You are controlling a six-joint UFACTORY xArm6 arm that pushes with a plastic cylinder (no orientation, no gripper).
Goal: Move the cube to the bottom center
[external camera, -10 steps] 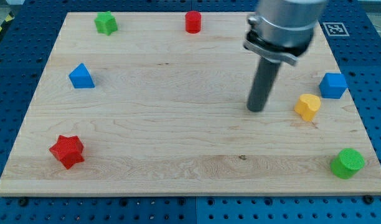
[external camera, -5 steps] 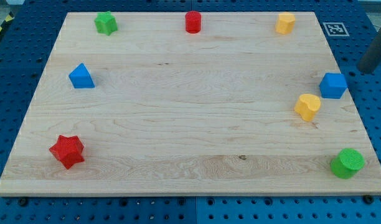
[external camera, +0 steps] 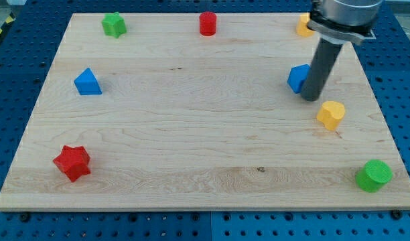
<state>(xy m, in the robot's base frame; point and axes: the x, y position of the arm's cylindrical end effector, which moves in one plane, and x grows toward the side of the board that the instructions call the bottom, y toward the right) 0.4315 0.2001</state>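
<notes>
The blue cube (external camera: 298,77) lies on the wooden board (external camera: 191,134) toward the view's right, partly hidden by my rod. My tip (external camera: 311,98) rests on the board right against the cube's right side, slightly below it. A yellow heart-shaped block (external camera: 331,114) lies just below and right of the tip.
A green star (external camera: 114,25), a red cylinder (external camera: 208,23) and a yellow block (external camera: 303,25), half hidden by the arm, line the top edge. A blue triangular block (external camera: 88,82) is at the left, a red star (external camera: 72,163) at the bottom left, a green cylinder (external camera: 374,175) at the bottom right.
The rod swung from mid-board out past the right edge, then came back in. The blue cube has slid left from near the right edge to its present spot.
</notes>
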